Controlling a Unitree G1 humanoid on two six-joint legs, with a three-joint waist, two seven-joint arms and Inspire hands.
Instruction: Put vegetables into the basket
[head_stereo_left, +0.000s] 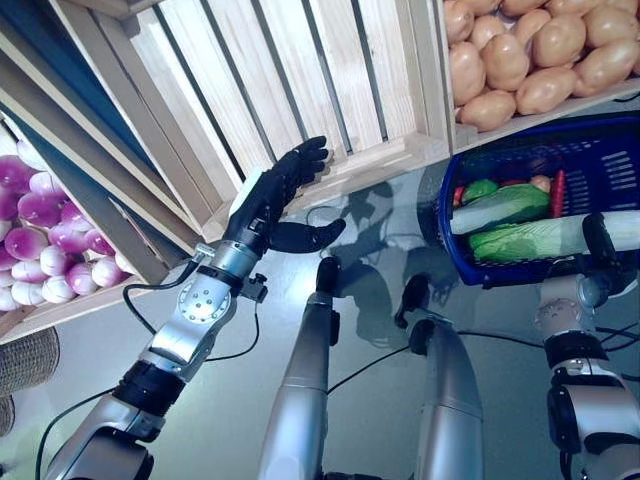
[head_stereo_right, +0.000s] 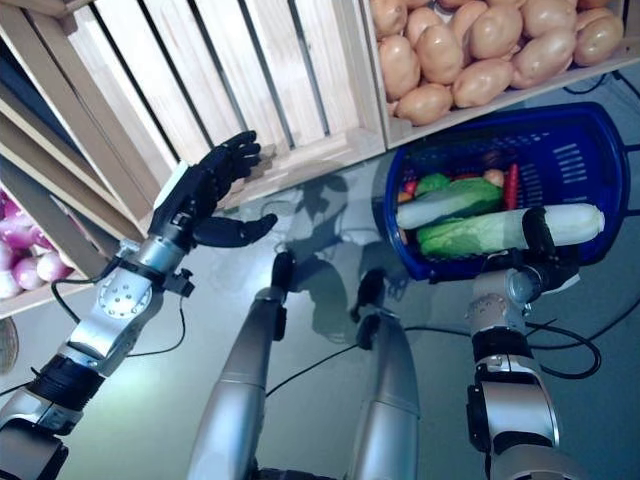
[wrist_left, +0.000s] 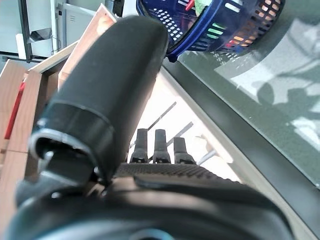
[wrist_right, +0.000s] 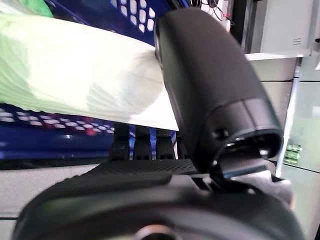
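A blue plastic basket (head_stereo_right: 590, 150) stands on the table at the right, also seen in the left wrist view as the basket (wrist_left: 220, 25). Inside lie a green-and-white cabbage (head_stereo_right: 450, 203), a red chilli (head_stereo_right: 512, 185) and a green pepper (head_stereo_right: 432, 183). My right hand (head_stereo_right: 537, 235) is shut on a long napa cabbage (head_stereo_right: 480, 232), held across the basket's near rim. In the right wrist view the thumb (wrist_right: 210, 80) lies over the cabbage's pale stalk (wrist_right: 75, 70). My left hand (head_stereo_left: 270, 200) is open and holds nothing, raised before an empty wooden crate (head_stereo_left: 300, 70).
A crate of potatoes (head_stereo_left: 540, 50) stands behind the basket. Purple-and-white turnips (head_stereo_left: 40, 230) fill a bin at the far left. A woven basket (head_stereo_left: 25, 360) shows at the lower left edge. Slanted wooden crate walls (head_stereo_left: 110, 150) lie close to my left hand.
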